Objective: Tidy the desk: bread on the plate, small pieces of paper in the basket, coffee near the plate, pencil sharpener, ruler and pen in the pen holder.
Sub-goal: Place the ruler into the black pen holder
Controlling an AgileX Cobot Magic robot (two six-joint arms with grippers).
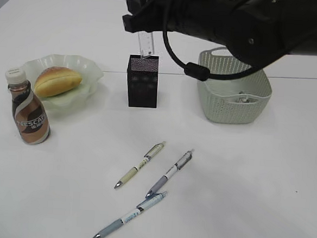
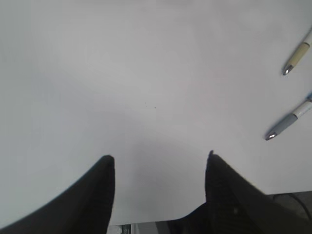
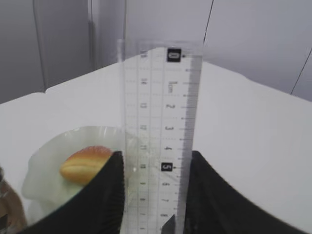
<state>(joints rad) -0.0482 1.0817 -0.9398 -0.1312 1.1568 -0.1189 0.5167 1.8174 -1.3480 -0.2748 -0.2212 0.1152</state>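
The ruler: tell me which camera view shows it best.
The right wrist view: the ruler fills the middle, upright between the right pincer's fingers, its markings readable. The exterior view shows only a short strip of it between the arm and the pen holder. The left wrist view shows none.

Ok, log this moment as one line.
right hand: holds ruler upright over pen holder | left hand: open, empty | pens: on desk
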